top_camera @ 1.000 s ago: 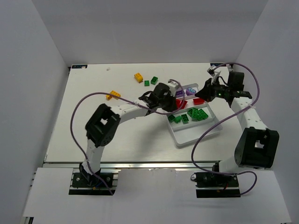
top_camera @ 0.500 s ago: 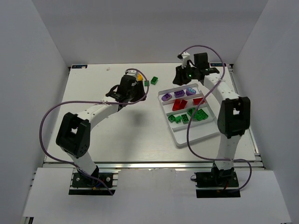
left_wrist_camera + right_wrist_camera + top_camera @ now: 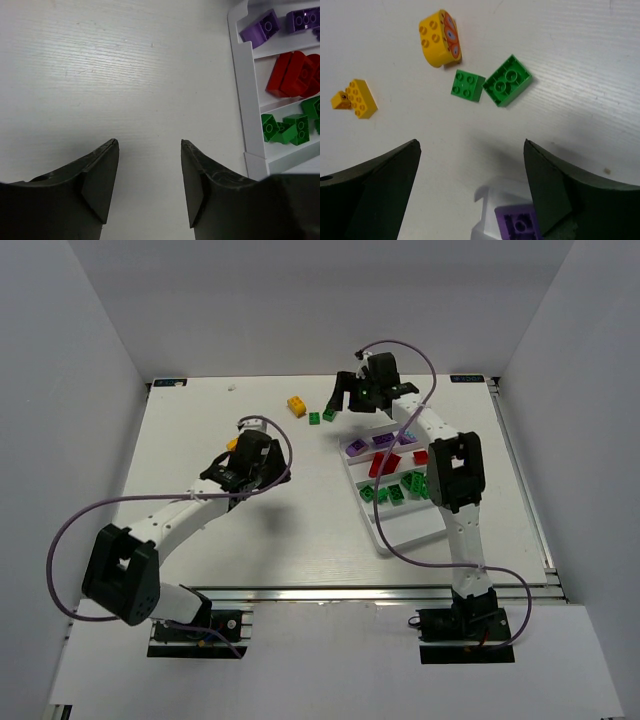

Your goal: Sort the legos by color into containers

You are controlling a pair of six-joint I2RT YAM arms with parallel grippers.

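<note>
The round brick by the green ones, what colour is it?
The round brick is yellow, with an orange patterned side; see the right wrist view.

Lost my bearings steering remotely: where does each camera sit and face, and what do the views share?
Top external: fixed above, behind the bases, looking down on both arms and the white compartmented plastic tray.
Left wrist: on the left arm, looking down past the open left end effector at table and tray edge.
Right wrist: looks down past the open right end effector at two green studded plastic bricks.
Shared: tray in all three; green bricks in top and right wrist.
</note>
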